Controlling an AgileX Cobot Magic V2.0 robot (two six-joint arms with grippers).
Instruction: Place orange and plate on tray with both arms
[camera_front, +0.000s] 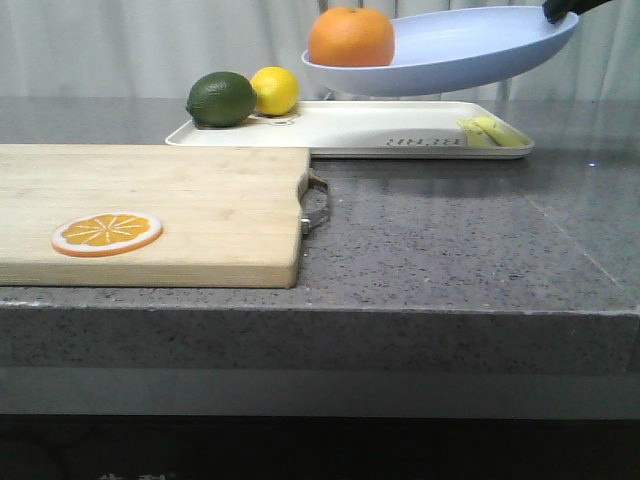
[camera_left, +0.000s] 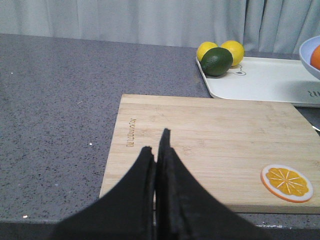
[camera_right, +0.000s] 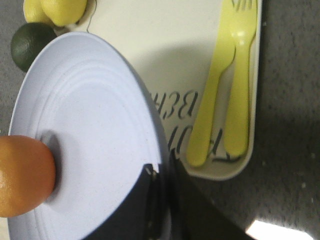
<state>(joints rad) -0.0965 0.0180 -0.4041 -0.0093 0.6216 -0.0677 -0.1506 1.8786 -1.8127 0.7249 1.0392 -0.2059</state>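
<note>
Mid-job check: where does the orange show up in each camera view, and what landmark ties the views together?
Front view: the orange sits on the left side of the raised plate, top centre, above the tray.
Left wrist view: only a sliver at the right edge, inside the plate's rim.
Right wrist view: lower left corner, resting on the plate, which the right tool holds.
Shared landmark: the dark green avocado.

A kitchen-like setup: a speckled grey stone surface carries a wooden cutting board, a tray with fruit and plastic cutlery, pale curtains behind.
</note>
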